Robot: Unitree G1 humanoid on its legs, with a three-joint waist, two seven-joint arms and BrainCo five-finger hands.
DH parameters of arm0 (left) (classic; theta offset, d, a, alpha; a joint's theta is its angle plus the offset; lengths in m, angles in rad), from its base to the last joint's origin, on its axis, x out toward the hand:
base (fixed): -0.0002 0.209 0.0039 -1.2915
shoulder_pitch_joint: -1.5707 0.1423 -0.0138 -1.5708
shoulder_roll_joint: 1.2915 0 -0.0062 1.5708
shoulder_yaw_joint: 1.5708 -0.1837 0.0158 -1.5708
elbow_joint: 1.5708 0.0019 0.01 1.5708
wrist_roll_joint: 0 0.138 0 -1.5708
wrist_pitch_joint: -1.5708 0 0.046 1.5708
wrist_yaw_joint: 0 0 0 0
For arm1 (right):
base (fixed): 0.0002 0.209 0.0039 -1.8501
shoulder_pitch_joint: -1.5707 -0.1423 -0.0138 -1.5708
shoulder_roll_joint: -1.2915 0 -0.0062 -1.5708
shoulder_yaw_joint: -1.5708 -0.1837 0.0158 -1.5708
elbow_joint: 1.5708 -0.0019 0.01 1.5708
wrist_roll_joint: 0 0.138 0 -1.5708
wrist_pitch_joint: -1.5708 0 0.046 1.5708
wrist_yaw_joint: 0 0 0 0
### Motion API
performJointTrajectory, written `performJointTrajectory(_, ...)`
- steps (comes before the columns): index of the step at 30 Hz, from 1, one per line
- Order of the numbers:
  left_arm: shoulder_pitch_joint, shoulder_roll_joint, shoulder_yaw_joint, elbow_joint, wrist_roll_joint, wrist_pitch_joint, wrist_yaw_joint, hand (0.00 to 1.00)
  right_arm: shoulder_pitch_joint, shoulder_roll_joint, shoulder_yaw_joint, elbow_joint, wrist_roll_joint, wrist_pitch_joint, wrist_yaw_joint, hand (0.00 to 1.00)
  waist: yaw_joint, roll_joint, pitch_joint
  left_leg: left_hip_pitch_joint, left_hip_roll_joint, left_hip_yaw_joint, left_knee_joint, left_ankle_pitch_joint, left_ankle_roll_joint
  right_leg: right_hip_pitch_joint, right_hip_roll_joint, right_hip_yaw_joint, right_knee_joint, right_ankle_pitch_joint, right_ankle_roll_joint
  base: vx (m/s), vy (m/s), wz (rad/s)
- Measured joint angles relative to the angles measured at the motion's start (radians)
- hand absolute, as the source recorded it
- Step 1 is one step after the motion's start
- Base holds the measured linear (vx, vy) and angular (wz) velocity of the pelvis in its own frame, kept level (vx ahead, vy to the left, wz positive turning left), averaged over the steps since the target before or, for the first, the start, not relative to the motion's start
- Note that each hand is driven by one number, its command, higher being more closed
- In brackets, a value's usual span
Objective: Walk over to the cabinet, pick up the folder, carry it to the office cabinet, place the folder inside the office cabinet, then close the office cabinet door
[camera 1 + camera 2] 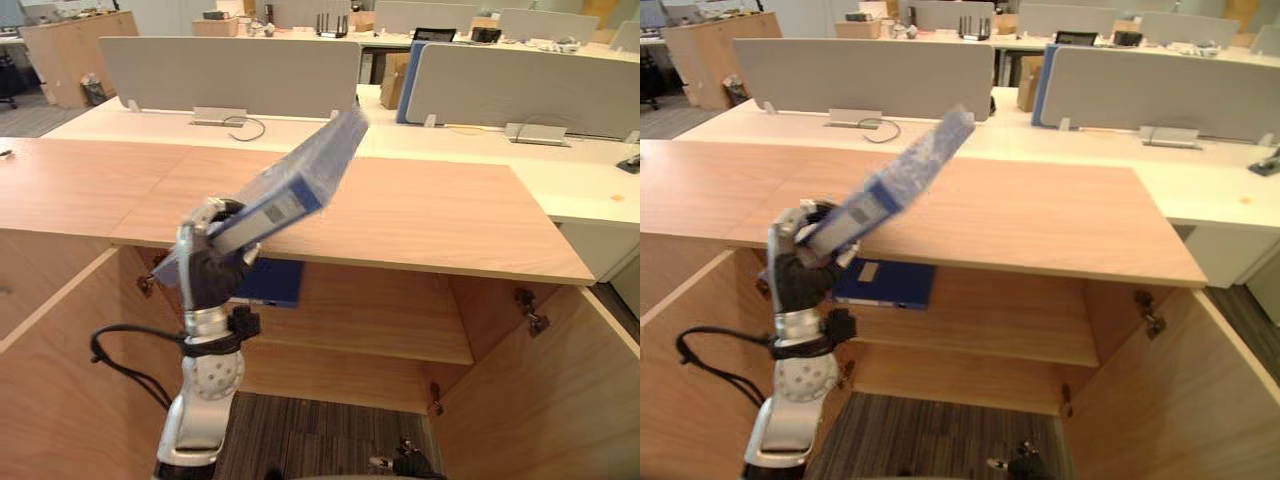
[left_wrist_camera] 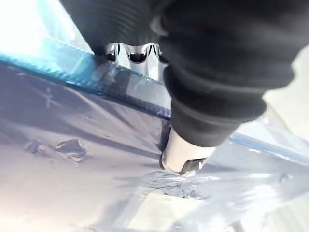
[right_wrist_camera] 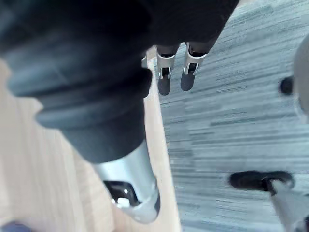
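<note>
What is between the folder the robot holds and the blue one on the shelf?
Both eye views show the cabinet top's front edge between the held folder and the shelf folder.

Cabinet shelf (image 1: 390, 325) right free; blue binder (image 1: 272, 282) blocks left.

Blue folder (image 1: 300, 185), wood-grain cabinet (image 1: 420, 215)

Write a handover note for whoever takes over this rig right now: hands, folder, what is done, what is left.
Left hand: shut on the folder, which is tilted upward over the front edge of the office cabinet.
Right hand: open, holding nothing, hanging low above the carpet.
The cabinet's doors stand open; a second blue folder lies on the shelf.
Done: pickup; carry under way.
Left: put the folder inside, then close the doors.
</note>
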Motion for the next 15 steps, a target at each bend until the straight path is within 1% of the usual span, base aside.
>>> performJointTrajectory(1,0.014,-0.003,0.012,-0.021,-0.056,-0.012,-0.008,1.00,0.005,0.007,0.010,-0.045,0.014,0.000,-0.002,0.00,0.003,0.001,0.001,-0.001,0.003,0.003,0.000,0.000,0.000,-0.003,0.001,0.000,0.001,0.001,-0.001,0.00,0.013,-0.13)
performJointTrajectory(2,0.044,-0.009,0.045,-0.061,-0.181,-0.041,-0.039,1.00,0.018,0.018,0.030,-0.159,0.046,-0.002,-0.003,0.00,0.008,0.002,0.002,-0.003,0.006,0.008,0.001,0.000,0.000,-0.010,0.002,0.001,0.006,0.002,-0.001,-0.01,0.008,-0.14)
performJointTrajectory(4,0.088,-0.026,0.096,-0.103,-0.371,-0.079,-0.091,1.00,0.033,0.026,0.062,-0.320,0.092,-0.012,-0.003,0.00,0.013,0.006,0.004,-0.003,0.008,0.011,0.001,-0.004,0.003,-0.013,0.002,0.001,0.010,0.002,-0.001,-0.03,0.016,-0.07)
performJointTrajectory(5,0.114,-0.038,0.126,-0.125,-0.480,-0.094,-0.119,1.00,0.052,0.028,0.081,-0.433,0.116,-0.020,-0.002,0.00,0.016,0.012,0.008,-0.004,0.007,0.011,0.001,-0.014,0.007,-0.013,0.000,0.001,0.011,0.002,-0.001,-0.04,0.024,0.01)
performJointTrajectory(6,0.128,-0.045,0.140,-0.138,-0.528,-0.103,-0.134,1.00,0.062,0.028,0.088,-0.489,0.133,-0.025,-0.001,0.00,0.018,0.012,0.008,-0.005,0.006,0.010,0.001,-0.015,0.006,-0.014,0.000,0.001,0.011,0.002,-0.001,-0.04,0.030,0.03)
performJointTrajectory(8,0.171,-0.076,0.203,-0.193,-0.679,-0.129,-0.176,1.00,0.110,0.025,0.110,-0.679,0.184,-0.047,0.004,0.00,0.022,0.014,0.009,-0.010,0.005,0.009,0.000,-0.016,0.006,-0.017,0.000,0.000,0.011,0.001,-0.002,-0.03,0.027,0.03)
performJointTrajectory(9,0.176,-0.084,0.218,-0.204,-0.715,-0.136,-0.188,1.00,0.123,0.024,0.116,-0.720,0.206,-0.057,0.010,0.00,0.022,0.014,0.008,-0.013,0.005,0.008,0.000,-0.016,0.005,-0.020,0.001,0.000,0.011,0.001,-0.002,-0.03,0.024,0.02)
performJointTrajectory(11,0.193,-0.116,0.267,-0.243,-0.811,-0.169,-0.220,1.00,0.168,0.021,0.118,-0.871,0.265,-0.082,0.036,0.00,0.021,0.018,0.009,-0.022,0.005,0.008,0.000,-0.013,0.005,-0.028,0.003,0.000,0.006,0.001,-0.002,0.00,0.000,0.00)
performJointTrajectory(12,0.197,-0.124,0.277,-0.250,-0.831,-0.175,-0.230,1.00,0.179,0.021,0.118,-0.906,0.275,-0.089,0.041,0.00,0.020,0.018,0.009,-0.022,0.004,0.008,0.000,-0.012,0.005,-0.028,0.003,0.000,0.005,0.000,-0.003,-0.02,0.014,-0.04)
performJointTrajectory(14,0.206,-0.145,0.309,-0.272,-0.915,-0.192,-0.275,1.00,0.209,0.020,0.118,-1.049,0.310,-0.112,0.064,0.00,0.017,0.021,0.007,-0.023,0.003,0.011,0.001,-0.010,0.004,-0.028,0.004,0.000,-0.004,-0.002,-0.006,-0.02,0.011,-0.05)
performJointTrajectory(15,0.206,-0.147,0.314,-0.275,-0.938,-0.197,-0.285,1.00,0.210,0.020,0.119,-1.081,0.323,-0.120,0.074,0.00,0.017,0.021,0.007,-0.024,0.003,0.012,0.001,-0.009,0.004,-0.028,0.004,0.000,-0.007,-0.003,-0.006,-0.02,0.010,-0.07)
